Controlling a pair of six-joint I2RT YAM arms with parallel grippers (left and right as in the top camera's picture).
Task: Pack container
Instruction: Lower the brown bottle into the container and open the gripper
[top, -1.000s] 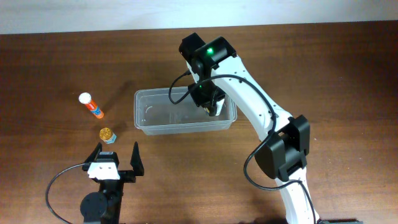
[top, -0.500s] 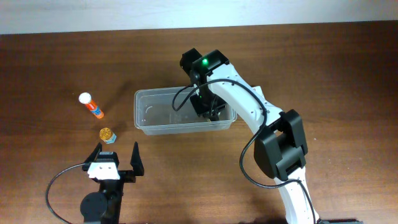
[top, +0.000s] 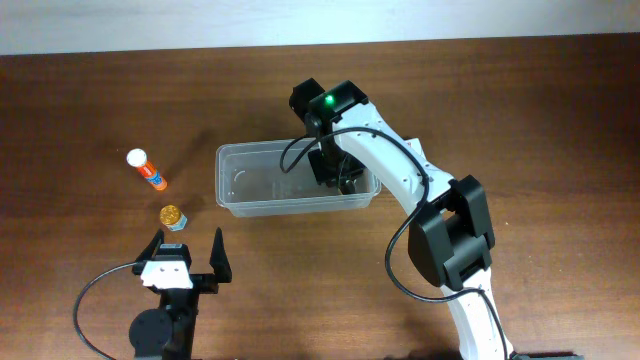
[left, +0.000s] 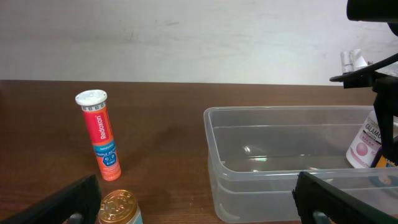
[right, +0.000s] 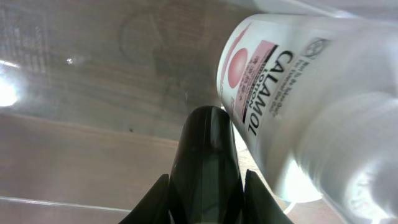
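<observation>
Well, the right gripper (top: 336, 178) reaches into the container (top: 232, 200) mid-worktop, beside a calamine bottle (left: 362, 142); its grip I cannot tell. The left gripper (top: 189, 240) gapes wide by the near edge.

The clear, rimmed rectangular container (top: 290, 206) sits upright on the wooden table (top: 520, 100), seemingly open-topped.

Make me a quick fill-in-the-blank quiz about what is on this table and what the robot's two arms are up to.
1. The orange tube has a ____ cap.
2. The small jar near the left gripper has a ____ lid.
3. The white bottle with the pink label is ____ the clear container.
4. The left gripper's jaws are ____.

Missing words: white; gold; inside; open.
</observation>
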